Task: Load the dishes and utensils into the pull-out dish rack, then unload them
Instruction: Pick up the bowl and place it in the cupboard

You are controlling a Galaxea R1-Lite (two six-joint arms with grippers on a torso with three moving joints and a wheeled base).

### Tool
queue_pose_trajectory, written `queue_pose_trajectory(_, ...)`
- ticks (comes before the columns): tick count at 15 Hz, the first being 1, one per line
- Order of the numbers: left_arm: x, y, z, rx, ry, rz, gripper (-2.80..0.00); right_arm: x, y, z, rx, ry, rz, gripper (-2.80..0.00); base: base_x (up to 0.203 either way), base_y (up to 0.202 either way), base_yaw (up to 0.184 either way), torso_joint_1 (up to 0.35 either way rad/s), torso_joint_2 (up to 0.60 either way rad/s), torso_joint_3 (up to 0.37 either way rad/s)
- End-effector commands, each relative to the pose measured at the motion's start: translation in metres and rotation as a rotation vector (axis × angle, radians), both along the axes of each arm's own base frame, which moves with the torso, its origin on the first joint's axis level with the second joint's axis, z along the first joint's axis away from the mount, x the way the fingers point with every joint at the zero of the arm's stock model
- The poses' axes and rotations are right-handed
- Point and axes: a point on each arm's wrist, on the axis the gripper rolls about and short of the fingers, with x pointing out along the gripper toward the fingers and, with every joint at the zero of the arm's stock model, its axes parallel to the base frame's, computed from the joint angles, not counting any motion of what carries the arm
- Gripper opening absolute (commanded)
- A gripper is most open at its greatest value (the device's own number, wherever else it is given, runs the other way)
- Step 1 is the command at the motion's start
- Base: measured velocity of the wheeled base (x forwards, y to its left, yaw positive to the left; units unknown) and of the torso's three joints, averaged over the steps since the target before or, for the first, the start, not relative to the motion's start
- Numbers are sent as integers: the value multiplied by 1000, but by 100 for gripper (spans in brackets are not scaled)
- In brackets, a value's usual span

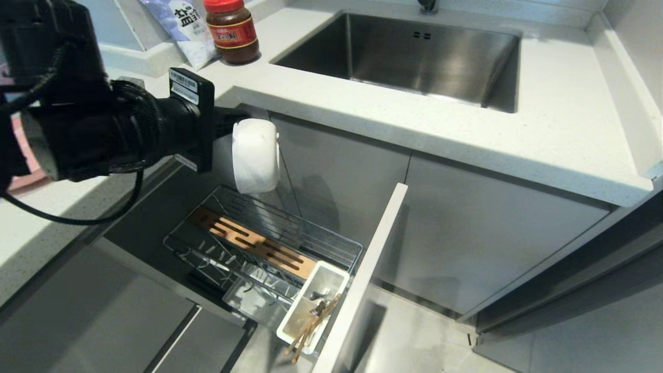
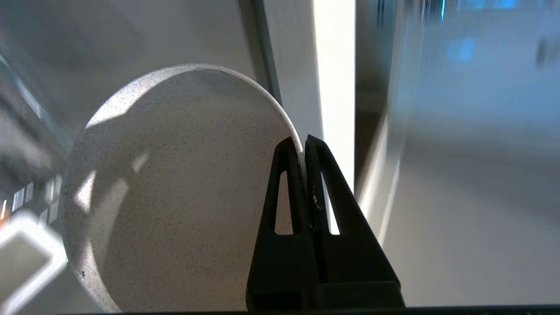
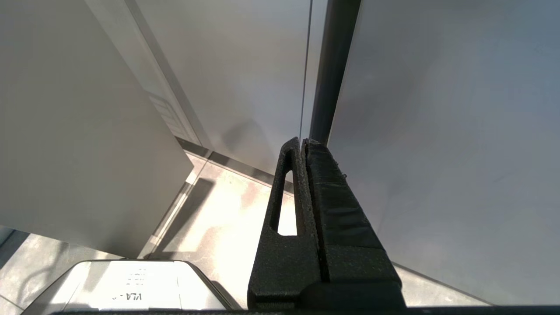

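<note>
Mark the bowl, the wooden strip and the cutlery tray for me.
bowl (image 1: pixel 255 155), head view, its outer wall.
wooden strip (image 1: pixel 252 242), head view, middle of its slotted top.
cutlery tray (image 1: pixel 336 273), head view, its white far rim.

The bag (image 1: pixel 178 28) at the counter's back carries a large Chinese character, 盐. The jar (image 1: pixel 231 31) beside it has a red label; its print is illegible. A white sticker (image 3: pixel 131 286) in the right wrist view shows inverted letters, unclear.
</note>
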Motion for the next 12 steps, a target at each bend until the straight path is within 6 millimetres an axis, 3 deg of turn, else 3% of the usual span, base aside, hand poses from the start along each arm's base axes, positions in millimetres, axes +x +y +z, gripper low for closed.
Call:
queue_pose_trajectory(1,27,-16,-23,-9,18,109,-280,0,0,-1,0,-2,-1,-280,0,0,0,0,0,0)
queue_pose_trajectory(4,33,-35,-40,-45,86,142,-280,0,0,-1,0,-2,1,-280,0,0,0,0,0,0)
queue_pose_trajectory(12,35,-43,-67,-111,135,243,-280,0,0,-1,0,-2,-1,-280,0,0,0,0,0,0)
